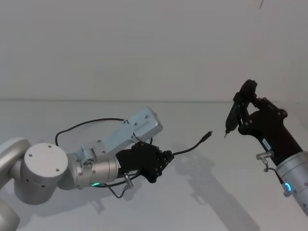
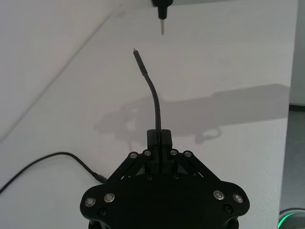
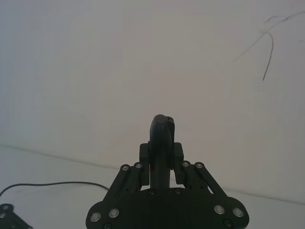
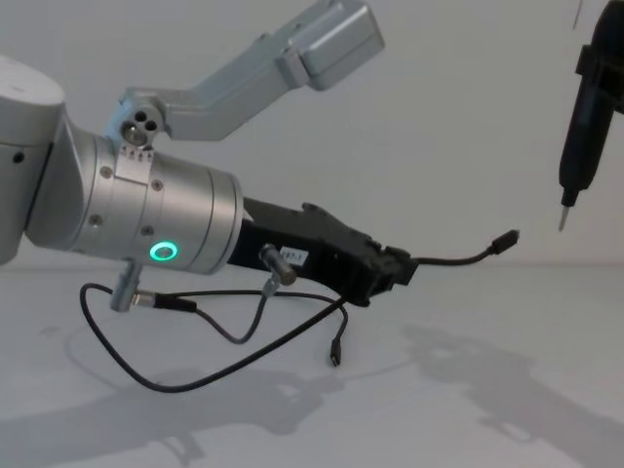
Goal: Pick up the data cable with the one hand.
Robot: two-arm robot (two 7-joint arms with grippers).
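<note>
1. There was one data cable (image 1: 192, 147), with two plugs (image 4: 507, 240): one ahead of the left gripper (image 1: 168, 157), one hanging below it.
2. There were two grippers: the left gripper, and the right gripper (image 1: 243, 114) well apart from it.
3. There was one slim black tool (image 1: 235, 111).
4. There was one short black wire (image 4: 239, 330) on each arm.

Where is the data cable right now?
In the head view, the data cable is left of centre, pinched in the left claw; its plug points toward the black tool.

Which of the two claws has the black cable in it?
The left gripper: it is shut on the data cable, a short length of which juts out beyond it. The right gripper grips a slim black tool instead.
</note>
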